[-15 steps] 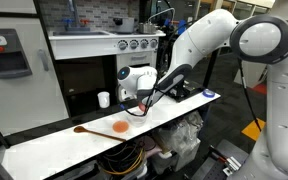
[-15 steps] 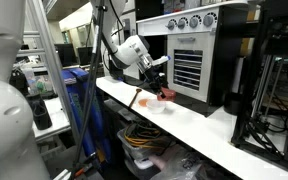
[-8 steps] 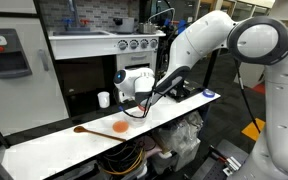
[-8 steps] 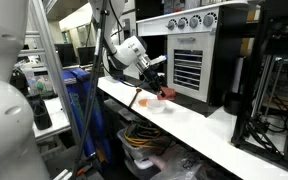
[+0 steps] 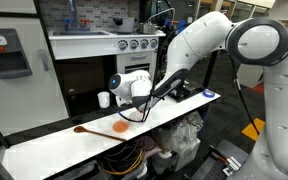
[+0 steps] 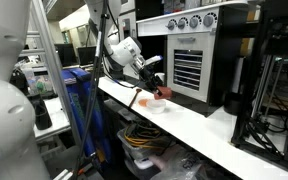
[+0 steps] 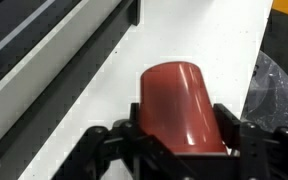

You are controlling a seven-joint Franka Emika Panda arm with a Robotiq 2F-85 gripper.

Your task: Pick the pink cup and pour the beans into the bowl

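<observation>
Premises resemble a lab or workshop kitchen, with a white oven unit carrying a row of knobs (image 5: 134, 43) behind the work surface. A long white table (image 5: 44, 145) runs across the scene in both exterior views.

Gripper (image 7: 182, 128): closed on the pink cup (image 7: 182, 95). In the wrist view the dark fingers (image 7: 134, 125) press against the cup on either side. The cup's rounded body extends away from the camera over bare white tabletop. Its opening is not visible from this angle, so its contents cannot be checked.

Position of cup: in an exterior view the pink cup (image 6: 165, 94) is held clear of the table in the gripper (image 6: 160, 90) and appears tilted. A small white round item, taken to be the bowl (image 6: 156, 106), sits on the table just below it. Whether cup and bowl touch cannot be told.

Other items:
- A flat orange dish (image 5: 120, 127) lies near the front edge, close to the gripper.
- A wooden spoon (image 5: 82, 130) lies beside that dish, on the side away from the arm.
- A white cup (image 5: 104, 99) stands upright on the dark surface behind the table, apart from the dish.
</observation>
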